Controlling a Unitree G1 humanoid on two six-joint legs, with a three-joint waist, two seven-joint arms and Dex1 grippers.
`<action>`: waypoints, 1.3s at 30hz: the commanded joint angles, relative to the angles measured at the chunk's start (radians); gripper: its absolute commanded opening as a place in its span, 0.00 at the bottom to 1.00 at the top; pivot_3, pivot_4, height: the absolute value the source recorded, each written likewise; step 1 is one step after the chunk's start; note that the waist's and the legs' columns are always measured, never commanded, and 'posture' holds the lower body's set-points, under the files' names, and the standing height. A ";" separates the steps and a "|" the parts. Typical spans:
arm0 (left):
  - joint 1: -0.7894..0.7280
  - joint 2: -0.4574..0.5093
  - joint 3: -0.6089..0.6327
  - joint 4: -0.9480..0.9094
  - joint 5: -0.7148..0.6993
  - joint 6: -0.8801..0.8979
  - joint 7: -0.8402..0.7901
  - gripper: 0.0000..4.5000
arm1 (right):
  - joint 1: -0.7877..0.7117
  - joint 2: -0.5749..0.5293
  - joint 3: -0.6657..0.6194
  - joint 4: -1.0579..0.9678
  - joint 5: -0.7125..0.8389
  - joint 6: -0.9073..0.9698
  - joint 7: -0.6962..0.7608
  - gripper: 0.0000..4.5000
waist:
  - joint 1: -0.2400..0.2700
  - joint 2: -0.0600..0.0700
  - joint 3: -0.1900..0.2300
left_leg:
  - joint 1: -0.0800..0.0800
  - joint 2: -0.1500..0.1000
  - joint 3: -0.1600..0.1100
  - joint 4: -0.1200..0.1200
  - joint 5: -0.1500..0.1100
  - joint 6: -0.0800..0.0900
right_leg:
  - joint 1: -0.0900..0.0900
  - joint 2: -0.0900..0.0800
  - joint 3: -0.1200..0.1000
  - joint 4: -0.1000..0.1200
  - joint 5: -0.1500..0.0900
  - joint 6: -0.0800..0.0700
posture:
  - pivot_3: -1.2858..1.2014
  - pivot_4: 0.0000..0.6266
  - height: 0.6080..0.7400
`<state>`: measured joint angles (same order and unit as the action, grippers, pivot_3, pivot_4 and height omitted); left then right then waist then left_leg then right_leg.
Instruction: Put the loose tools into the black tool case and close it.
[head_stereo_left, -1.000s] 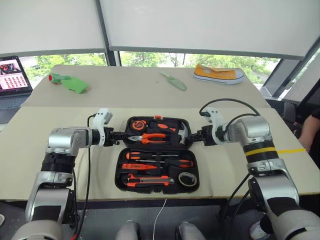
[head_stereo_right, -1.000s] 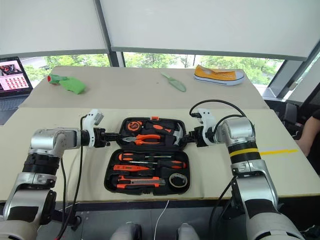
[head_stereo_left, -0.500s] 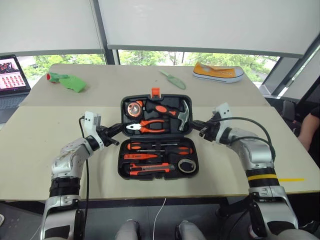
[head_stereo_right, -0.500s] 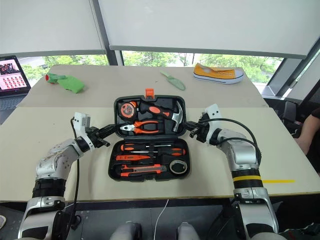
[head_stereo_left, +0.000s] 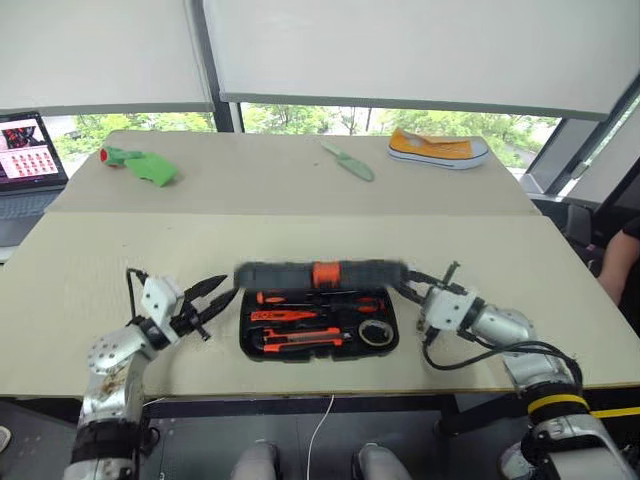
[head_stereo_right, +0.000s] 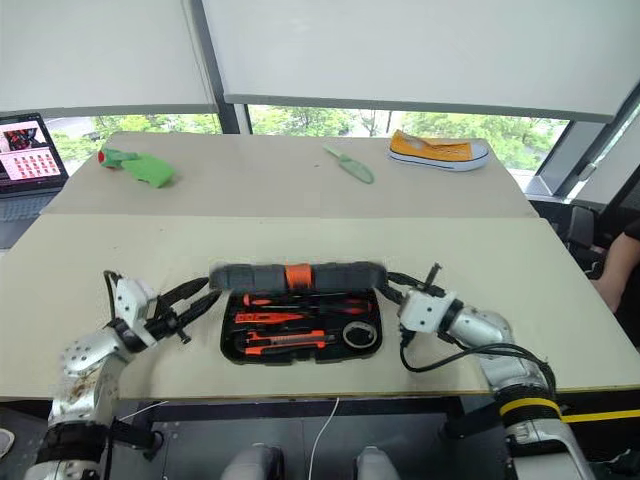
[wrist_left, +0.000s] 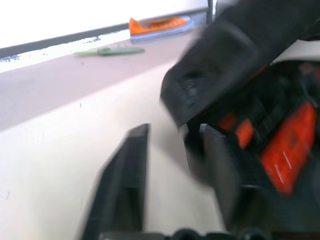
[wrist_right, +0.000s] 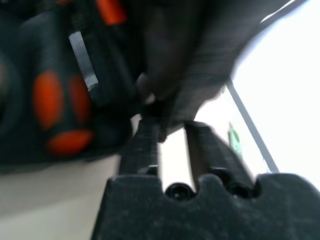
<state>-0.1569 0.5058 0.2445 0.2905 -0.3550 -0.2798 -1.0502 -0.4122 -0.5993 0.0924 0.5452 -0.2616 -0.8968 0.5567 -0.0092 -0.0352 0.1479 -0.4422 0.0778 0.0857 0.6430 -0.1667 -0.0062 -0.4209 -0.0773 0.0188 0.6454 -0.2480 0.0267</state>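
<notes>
The black tool case (head_stereo_left: 320, 345) lies at the near middle of the table. Its lid (head_stereo_left: 270, 273) is blurred and hangs half lowered over the base, with the orange latch (head_stereo_left: 325, 272) facing me. Orange-and-black-handled tools (head_stereo_left: 300, 320) sit in the base's slots, beside a roll of tape (head_stereo_left: 375, 333). My left gripper (head_stereo_left: 226, 289) is open just off the lid's left end and holds nothing; in the left wrist view its fingers (wrist_left: 125, 165) stand apart beside the case. My right gripper (head_stereo_left: 408, 287) is at the lid's right end, its fingers (wrist_right: 145, 145) slightly apart with nothing between them.
On the far table lie a pale green trowel (head_stereo_left: 348, 160), a yellow shoe (head_stereo_left: 438, 148) and a green thing with a red end (head_stereo_left: 140, 165). A laptop (head_stereo_left: 28, 150) is at the far left. A person's arm (head_stereo_left: 620, 255) shows at the right edge.
The lid has swung from upright down toward the base. Both grippers let go of its ends, opened and drew back toward the table's near edge, their wrists rolling.
</notes>
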 joint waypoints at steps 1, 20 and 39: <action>0.057 0.030 0.047 -0.065 -0.049 0.003 0.002 0.77 | 0.000 -0.037 -0.005 -0.004 0.030 -0.110 -0.027 0.59 | -0.006 0.000 0.000 | 0.000 0.000 0.000 0.000 0.000 0.000 | 0.000 0.000 0.001 0.000 0.000 0.000 | 0.52 0.24 1.00; -0.449 0.089 -0.136 0.293 0.087 0.254 0.042 0.14 | 0.374 -0.237 0.047 -0.656 0.622 0.737 0.465 0.00 | 0.020 -0.002 -0.001 | 0.005 0.002 0.000 0.001 0.001 0.001 | 0.004 0.002 -0.001 0.001 0.001 -0.001 | 0.52 0.24 1.00; -0.273 0.115 -0.153 0.217 0.056 0.336 -0.170 0.03 | 0.033 0.033 0.108 -0.288 0.267 0.604 0.251 0.00 | -0.011 -0.005 0.001 | 0.002 0.002 0.000 0.001 0.002 0.001 | -0.001 0.003 0.002 0.002 0.001 -0.001 | 0.52 0.24 1.00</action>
<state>-0.4793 0.6069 0.0836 0.6101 -0.2689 0.0266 -1.2069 -0.3349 -0.5748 0.2455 0.2212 0.0141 -0.2446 0.8510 -0.0199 -0.0398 0.1485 -0.4406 0.0800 0.0857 0.6436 -0.1651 -0.0056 -0.4217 -0.0738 0.0206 0.6476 -0.2469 0.0255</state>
